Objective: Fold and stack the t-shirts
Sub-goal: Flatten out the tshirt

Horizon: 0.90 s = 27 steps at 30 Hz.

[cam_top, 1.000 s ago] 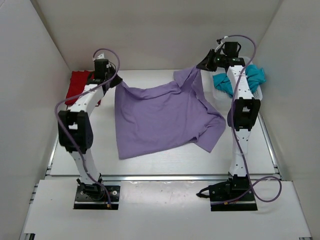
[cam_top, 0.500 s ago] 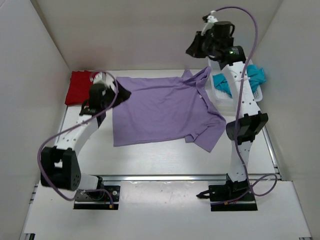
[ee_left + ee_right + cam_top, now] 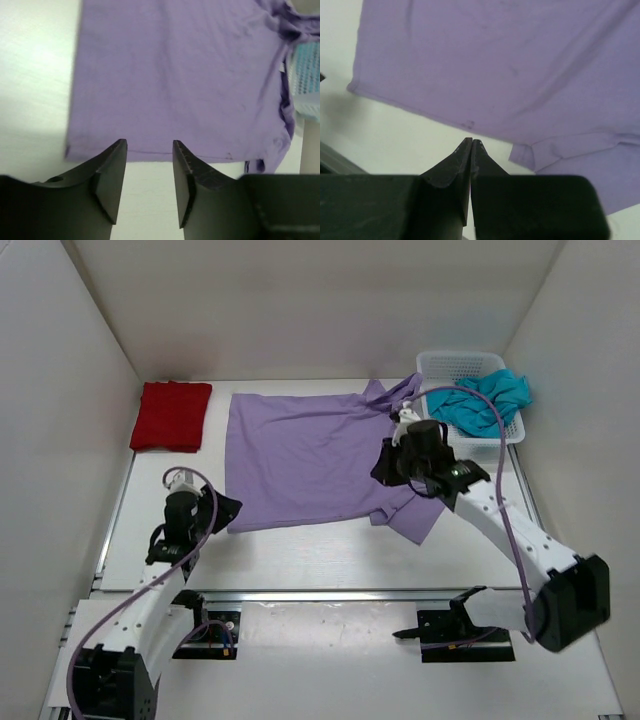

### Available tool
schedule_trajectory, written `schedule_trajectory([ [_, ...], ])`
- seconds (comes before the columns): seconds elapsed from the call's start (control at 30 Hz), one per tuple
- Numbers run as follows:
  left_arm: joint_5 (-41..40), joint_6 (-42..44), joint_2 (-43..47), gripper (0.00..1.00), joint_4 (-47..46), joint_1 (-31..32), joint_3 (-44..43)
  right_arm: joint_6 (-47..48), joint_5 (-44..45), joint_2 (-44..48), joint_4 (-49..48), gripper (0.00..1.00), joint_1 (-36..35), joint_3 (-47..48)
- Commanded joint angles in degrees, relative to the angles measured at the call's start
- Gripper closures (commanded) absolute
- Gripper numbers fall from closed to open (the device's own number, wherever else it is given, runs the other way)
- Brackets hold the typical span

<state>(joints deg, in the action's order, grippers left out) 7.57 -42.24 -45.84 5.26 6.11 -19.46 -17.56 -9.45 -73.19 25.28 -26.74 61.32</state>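
Left gripper (image 3: 149, 150): low over the bare table (image 3: 300, 555), just short of the near side edge of the lavender t-shirt (image 3: 310, 455) and close to its left corner. Its claw stands apart with nothing between the fingers, and we judge it is lined up to take that edge.
Right gripper (image 3: 471, 142): raised over the right side of the same shirt, by the near sleeve. Its fingers are pressed together on nothing, so we read it as hovering and not gripping.
Lavender t-shirt: spread mostly flat mid-table, hem to the left and collar to the right. The near right sleeve lies rumpled and the far right sleeve bunches beside the basket. We take the flat spread as preparation for folding.
Red t-shirt (image 3: 172, 416): a neat folded rectangle at the far left, apart from the lavender one. It is probably the base of the stack.
Teal t-shirt (image 3: 485, 400): crumpled in the white mesh basket (image 3: 455, 360) at the far right, not yet folded.
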Motion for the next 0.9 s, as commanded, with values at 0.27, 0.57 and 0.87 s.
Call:
schedule_trajectory([
  [0.27, -4.66, -10.58, 0.50, 0.44, 4.15, -4.09, 8.12, -7.66, -4.34, 16.66, -15.52, 0.97, -1.12, -20.88],
  [0.57, -6.78, -16.38, -2.84, 0.43, -0.50, -2.51, 11.29, -8.11, -7.69, 19.93, -19.56, 0.96, -0.50, -26.16],
  [0.87, -7.14, -20.68, -9.00, 0.52, -6.99, -1.10, 11.46, -9.85, -10.32, 21.24, -23.34, 0.95, -2.78, -28.97],
])
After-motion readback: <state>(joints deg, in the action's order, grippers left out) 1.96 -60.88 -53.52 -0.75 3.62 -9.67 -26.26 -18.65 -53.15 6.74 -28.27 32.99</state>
